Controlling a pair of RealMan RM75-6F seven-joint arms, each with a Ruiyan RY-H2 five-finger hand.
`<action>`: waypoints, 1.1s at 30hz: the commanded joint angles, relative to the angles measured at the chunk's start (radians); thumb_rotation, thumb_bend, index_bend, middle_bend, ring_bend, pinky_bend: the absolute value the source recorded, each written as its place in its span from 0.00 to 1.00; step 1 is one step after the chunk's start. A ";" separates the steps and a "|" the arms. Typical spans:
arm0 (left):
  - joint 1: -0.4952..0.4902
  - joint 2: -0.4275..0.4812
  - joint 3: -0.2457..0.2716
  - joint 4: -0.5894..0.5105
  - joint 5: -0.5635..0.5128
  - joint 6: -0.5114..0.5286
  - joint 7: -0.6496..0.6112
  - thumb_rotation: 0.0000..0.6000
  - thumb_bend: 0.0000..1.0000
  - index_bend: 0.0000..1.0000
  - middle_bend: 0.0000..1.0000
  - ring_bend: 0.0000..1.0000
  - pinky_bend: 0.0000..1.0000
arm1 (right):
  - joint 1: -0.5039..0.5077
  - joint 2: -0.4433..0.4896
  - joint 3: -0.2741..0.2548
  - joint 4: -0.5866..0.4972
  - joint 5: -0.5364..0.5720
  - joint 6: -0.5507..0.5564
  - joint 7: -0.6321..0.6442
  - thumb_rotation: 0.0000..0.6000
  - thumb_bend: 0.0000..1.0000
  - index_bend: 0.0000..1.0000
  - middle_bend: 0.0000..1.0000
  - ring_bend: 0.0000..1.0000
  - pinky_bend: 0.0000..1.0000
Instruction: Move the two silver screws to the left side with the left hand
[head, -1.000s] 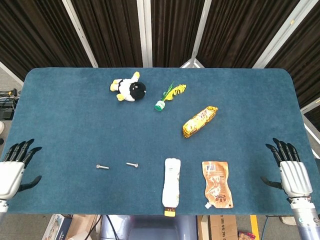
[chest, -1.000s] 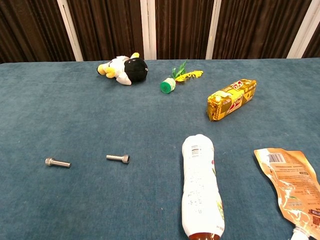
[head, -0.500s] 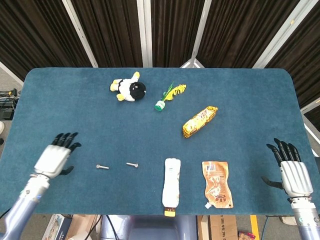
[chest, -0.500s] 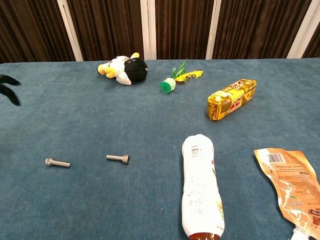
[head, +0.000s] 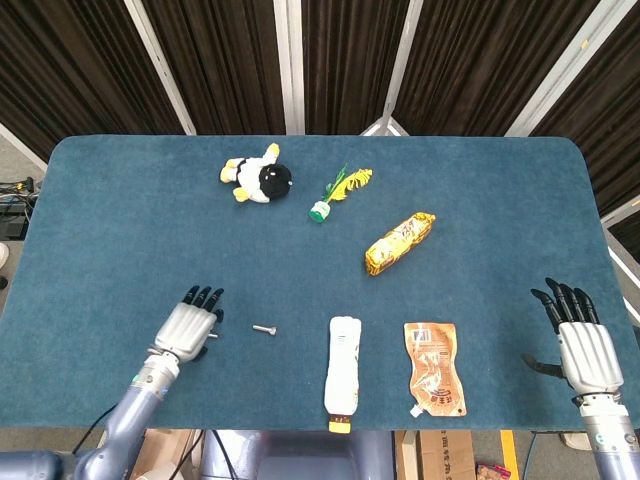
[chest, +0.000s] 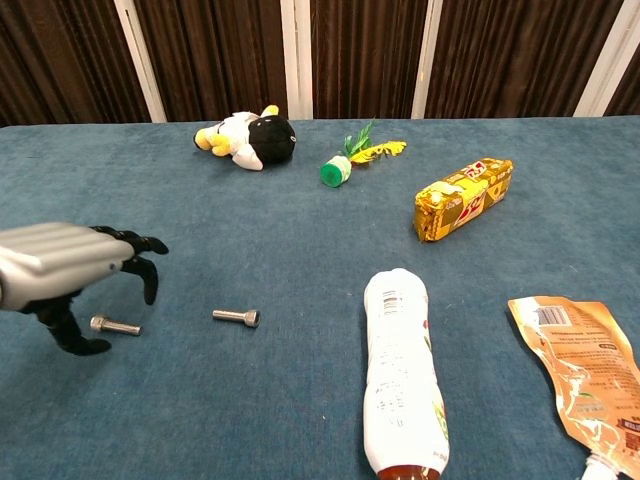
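Beneath the left hand, which has swung in over the table with fingers apart, lies one screw; the other screw rests just right, both ungrasped.

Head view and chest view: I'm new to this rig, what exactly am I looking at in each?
The head view looks down on the blue table; the chest view looks across it from low down. The left robot hand hangs open above one silver screw, holding nothing; the second screw lies beside it. The right robot hand waits open at the table's edge. Also lying there: a plush toy, a white bottle, a gold snack pack and an orange pouch.
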 joint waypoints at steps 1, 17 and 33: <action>-0.019 -0.060 0.009 0.030 -0.024 0.045 0.036 1.00 0.41 0.38 0.04 0.00 0.00 | 0.000 0.000 0.002 0.003 0.002 0.000 0.007 1.00 0.11 0.16 0.07 0.02 0.00; -0.018 -0.103 0.030 0.063 0.001 0.106 0.001 1.00 0.45 0.47 0.07 0.00 0.00 | -0.002 -0.002 0.009 0.009 0.012 0.000 0.036 1.00 0.11 0.16 0.07 0.02 0.00; -0.021 -0.100 0.044 0.086 0.001 0.121 -0.015 1.00 0.51 0.51 0.09 0.00 0.00 | -0.002 -0.009 0.019 0.004 0.038 -0.009 0.031 1.00 0.11 0.16 0.07 0.02 0.00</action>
